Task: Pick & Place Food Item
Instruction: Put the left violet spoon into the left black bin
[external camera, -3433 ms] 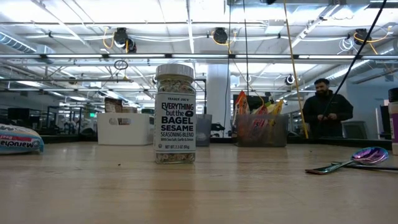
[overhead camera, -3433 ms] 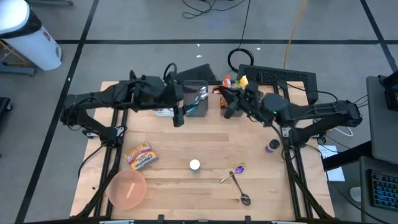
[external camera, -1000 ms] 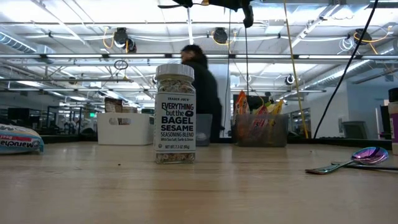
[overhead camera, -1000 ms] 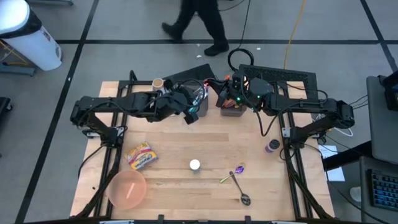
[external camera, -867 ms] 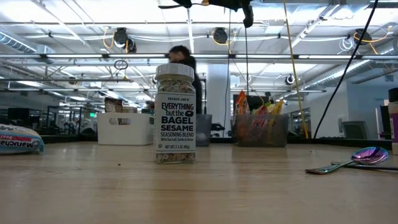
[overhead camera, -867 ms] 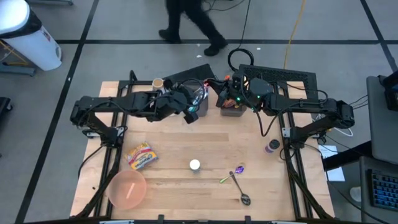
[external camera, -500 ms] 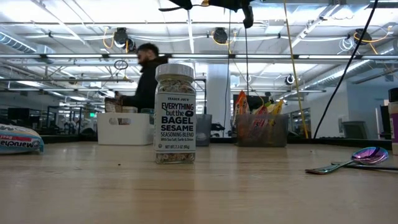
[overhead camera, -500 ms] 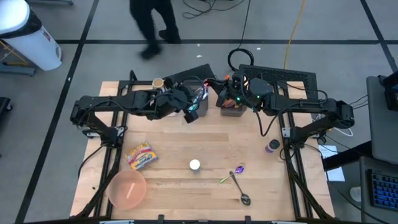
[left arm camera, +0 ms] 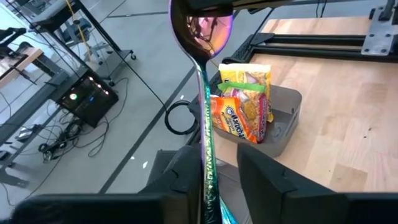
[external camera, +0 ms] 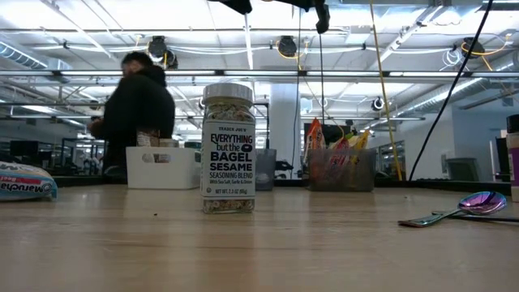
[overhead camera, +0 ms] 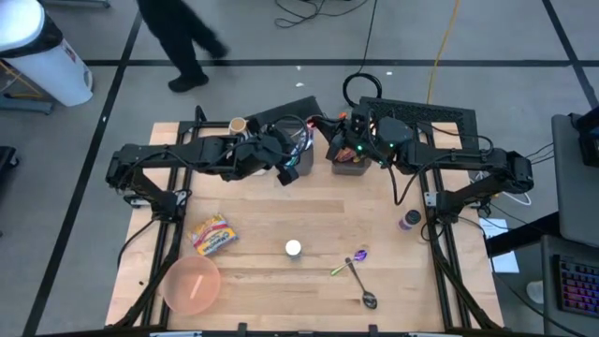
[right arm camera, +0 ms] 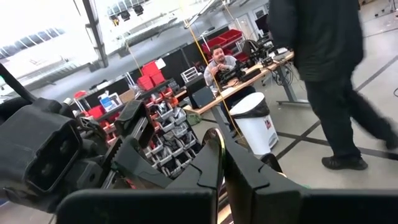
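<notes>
Wooden tabletop (overhead camera: 309, 220) carries both bins along its far edge. Food packets (left arm camera: 242, 109) stand upright in the grey bin (left arm camera: 283, 121), directly beneath the right hand (overhead camera: 348, 140). Its fingers are closed on the bowl end of an iridescent spoon. Once the left hand grips the spoon, widen them before descending, then straddle a single packet. The left hand (overhead camera: 290, 161), just beside, is closing around the spoon's handle; hold it clear.

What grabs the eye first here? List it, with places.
The seasoning jar stands near the table's middle. The left gripper is closing on an iridescent spoon at the far edge, held by the right gripper over the snack bin. A person walks past beyond the table.
</notes>
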Action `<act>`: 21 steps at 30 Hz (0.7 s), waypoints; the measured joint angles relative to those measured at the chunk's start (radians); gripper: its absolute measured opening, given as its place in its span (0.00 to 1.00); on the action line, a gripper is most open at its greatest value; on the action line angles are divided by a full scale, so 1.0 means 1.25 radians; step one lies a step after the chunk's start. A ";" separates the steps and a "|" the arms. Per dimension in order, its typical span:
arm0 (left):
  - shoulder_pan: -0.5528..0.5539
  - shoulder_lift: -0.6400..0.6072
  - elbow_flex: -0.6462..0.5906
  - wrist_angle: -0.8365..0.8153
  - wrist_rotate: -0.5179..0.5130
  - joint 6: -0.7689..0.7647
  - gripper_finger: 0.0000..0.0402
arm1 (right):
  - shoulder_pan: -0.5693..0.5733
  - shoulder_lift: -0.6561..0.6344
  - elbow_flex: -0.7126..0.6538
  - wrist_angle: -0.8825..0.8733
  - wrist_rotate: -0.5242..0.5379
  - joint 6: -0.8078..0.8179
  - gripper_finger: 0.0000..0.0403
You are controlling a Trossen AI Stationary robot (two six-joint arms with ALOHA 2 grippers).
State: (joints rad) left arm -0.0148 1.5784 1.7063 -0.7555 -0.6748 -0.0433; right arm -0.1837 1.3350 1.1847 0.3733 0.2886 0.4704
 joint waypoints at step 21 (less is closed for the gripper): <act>0.000 0.001 0.000 0.002 0.001 0.012 0.14 | 0.000 -0.001 0.000 -0.038 0.000 -0.003 0.00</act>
State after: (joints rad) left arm -0.0151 1.5795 1.7061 -0.7531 -0.6739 -0.0280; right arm -0.1833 1.3335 1.1851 0.3258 0.2887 0.4667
